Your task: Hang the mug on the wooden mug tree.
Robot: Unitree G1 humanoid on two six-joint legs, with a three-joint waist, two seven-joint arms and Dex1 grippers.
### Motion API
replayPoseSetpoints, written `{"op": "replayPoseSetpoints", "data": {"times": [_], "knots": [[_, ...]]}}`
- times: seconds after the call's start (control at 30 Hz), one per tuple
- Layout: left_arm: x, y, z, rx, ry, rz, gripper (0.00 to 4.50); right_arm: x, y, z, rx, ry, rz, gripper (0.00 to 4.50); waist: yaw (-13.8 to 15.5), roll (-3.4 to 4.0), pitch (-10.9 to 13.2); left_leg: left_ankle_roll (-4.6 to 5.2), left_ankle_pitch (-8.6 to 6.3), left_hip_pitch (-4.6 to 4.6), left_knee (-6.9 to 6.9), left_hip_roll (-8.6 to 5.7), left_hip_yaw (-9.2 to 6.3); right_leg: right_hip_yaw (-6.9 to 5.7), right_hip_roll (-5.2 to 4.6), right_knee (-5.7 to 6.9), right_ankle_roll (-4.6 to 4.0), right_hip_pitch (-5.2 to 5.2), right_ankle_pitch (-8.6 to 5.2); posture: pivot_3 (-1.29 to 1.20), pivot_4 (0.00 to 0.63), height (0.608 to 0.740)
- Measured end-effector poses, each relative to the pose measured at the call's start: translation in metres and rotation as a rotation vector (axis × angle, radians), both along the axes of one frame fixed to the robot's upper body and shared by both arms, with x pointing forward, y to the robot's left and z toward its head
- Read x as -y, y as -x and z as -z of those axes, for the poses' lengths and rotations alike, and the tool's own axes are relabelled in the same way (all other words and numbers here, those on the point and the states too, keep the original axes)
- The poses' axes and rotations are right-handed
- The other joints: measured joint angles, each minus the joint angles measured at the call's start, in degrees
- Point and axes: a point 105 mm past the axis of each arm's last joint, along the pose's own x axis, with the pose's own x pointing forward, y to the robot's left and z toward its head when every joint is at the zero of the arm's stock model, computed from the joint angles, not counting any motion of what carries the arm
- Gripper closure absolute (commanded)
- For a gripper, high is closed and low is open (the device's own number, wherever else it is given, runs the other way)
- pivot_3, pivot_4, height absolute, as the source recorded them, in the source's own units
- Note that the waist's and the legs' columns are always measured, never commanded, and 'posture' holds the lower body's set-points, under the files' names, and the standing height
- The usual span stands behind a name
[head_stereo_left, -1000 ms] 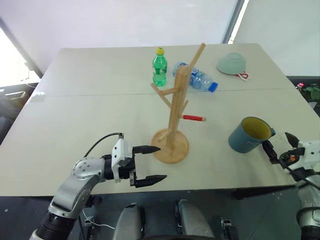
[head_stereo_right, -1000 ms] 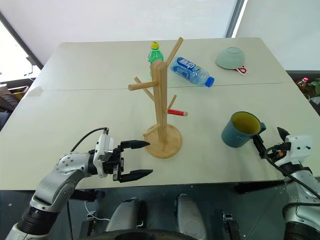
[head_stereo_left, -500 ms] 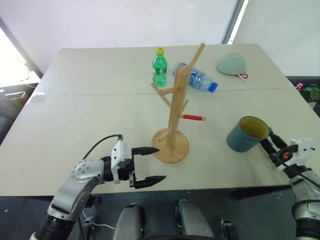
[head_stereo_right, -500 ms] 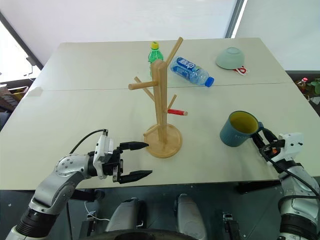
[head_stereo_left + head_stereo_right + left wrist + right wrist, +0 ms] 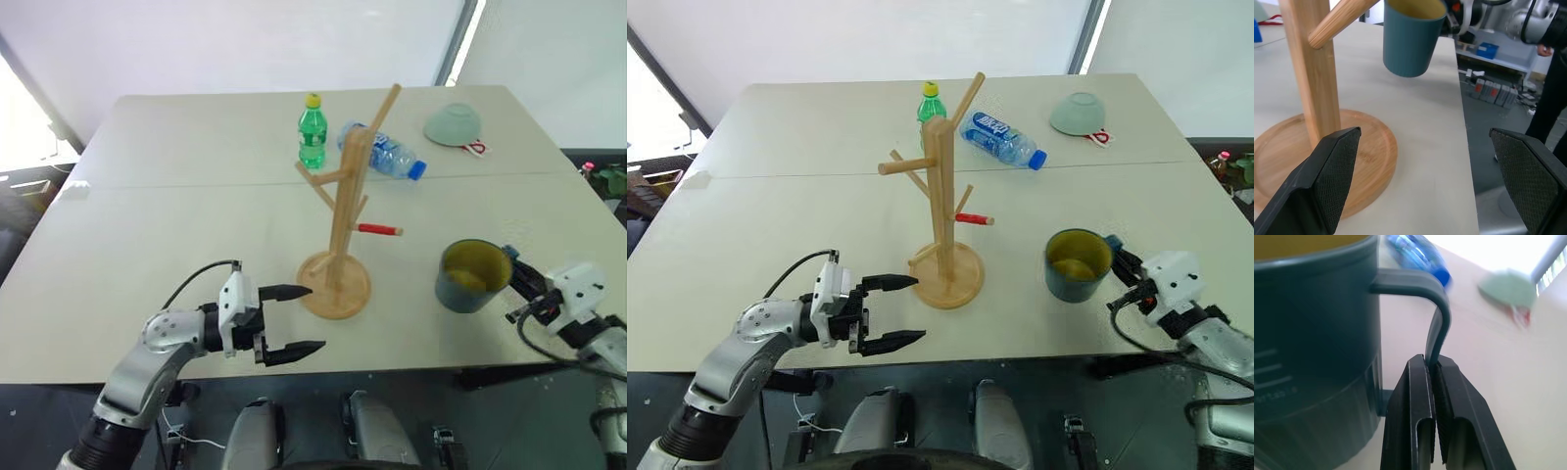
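Observation:
The blue-grey mug [image 5: 472,276] with a yellow-green inside hangs upright just above the table, right of the wooden mug tree [image 5: 343,211]. My right gripper [image 5: 1432,363] is shut on the mug's thin side handle [image 5: 1437,318], which sits pinched between the two black fingers. It reaches in from the right [image 5: 1119,262]. The tree stands on its round base [image 5: 945,274], with a red-tipped peg [image 5: 380,231] pointing toward the mug. My left gripper [image 5: 315,318] is open, level, just left of the base, with nothing between its fingers [image 5: 1332,176].
A green bottle [image 5: 313,130], a clear water bottle [image 5: 384,152] lying on its side and an upturned mint bowl [image 5: 454,123] sit at the back of the table [image 5: 176,225]. Its front edge runs close under both grippers. A person in dark clothes [image 5: 1553,93] stands beyond the table's right side.
The right gripper shut on the mug's handle, then carried the mug up and to the left, toward the tree. The left arm kept still.

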Motion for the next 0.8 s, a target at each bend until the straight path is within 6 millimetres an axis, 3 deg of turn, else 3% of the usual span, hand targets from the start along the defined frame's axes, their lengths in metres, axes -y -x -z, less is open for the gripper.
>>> {"op": "replayPoseSetpoints", "data": {"times": [0.13, 0.47, 0.67, 0.8], "knots": [[0.003, -0.002, 0.004, -0.021, -0.004, 0.037, 0.00, -0.028, 0.010, -0.016, 0.036, 0.141, -0.100, 4.48, 0.06, -0.13, 0.05, 0.00, 0.00, -0.01, 0.08, 0.00, -0.03, -0.04, 0.00, -0.01, -0.01, 0.05, 0.00, 0.00, 0.150, 0.740], [0.004, -0.015, -0.004, 0.014, 0.006, 0.059, 0.00, -0.055, 0.014, -0.043, 0.095, 0.216, -0.183, 4.48, 0.10, -0.32, 0.15, 0.00, 0.00, -0.04, 0.10, -0.01, -0.08, -0.05, -0.02, -0.03, -0.05, 0.06, 0.02, 0.00, 0.150, 0.740], [-0.010, -0.033, -0.018, 0.056, -0.003, 0.022, 0.00, -0.078, 0.013, -0.072, 0.168, 0.296, -0.301, 4.48, -0.03, -0.37, 0.22, 0.00, 0.00, -0.01, 0.10, 0.02, -0.12, -0.10, 0.03, -0.02, -0.06, 0.07, 0.03, 0.00, 0.150, 0.740], [-0.014, -0.034, -0.020, 0.055, 0.005, 0.011, 0.00, -0.093, 0.011, -0.077, 0.168, 0.296, -0.370, 4.48, 0.05, -0.41, 0.25, 0.01, -0.01, -0.09, 0.08, 0.01, -0.12, -0.09, -0.01, -0.05, -0.05, 0.05, 0.02, 0.00, 0.150, 0.740]]}}
